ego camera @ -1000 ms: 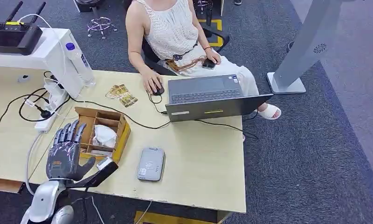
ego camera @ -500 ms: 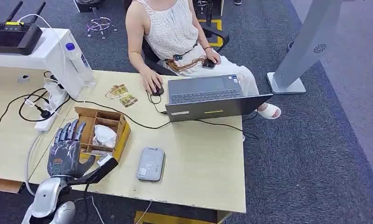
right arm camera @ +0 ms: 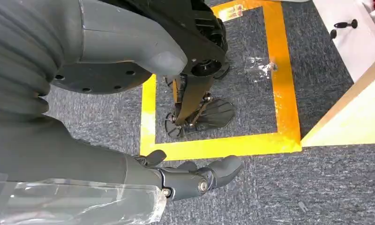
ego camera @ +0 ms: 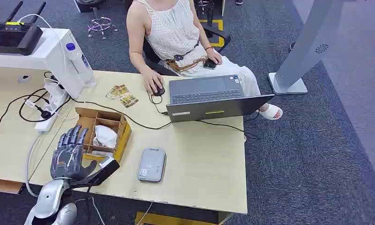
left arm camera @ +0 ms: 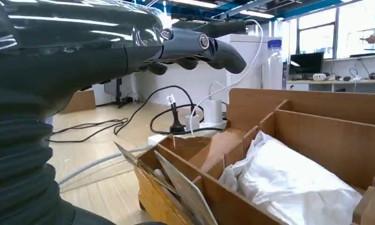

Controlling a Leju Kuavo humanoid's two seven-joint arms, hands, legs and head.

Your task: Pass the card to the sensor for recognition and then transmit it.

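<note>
In the head view the left hand [ego camera: 69, 156] hovers with fingers spread, holding nothing, over the near side of the cardboard box [ego camera: 111, 123] near the bench's [ego camera: 204, 164] front left corner, with the grey sensor [ego camera: 152, 164] lying flat just beside the box toward the front edge. The left wrist view shows cards [left arm camera: 183, 190] standing tilted in the box's near compartment, under the outstretched fingers [left arm camera: 209, 47], so the step looks like reaching for a card; next the hand must lower and pinch one. In the right wrist view the right hand [right arm camera: 195, 178] hangs over the floor, fingers outstretched, holding nothing.
</note>
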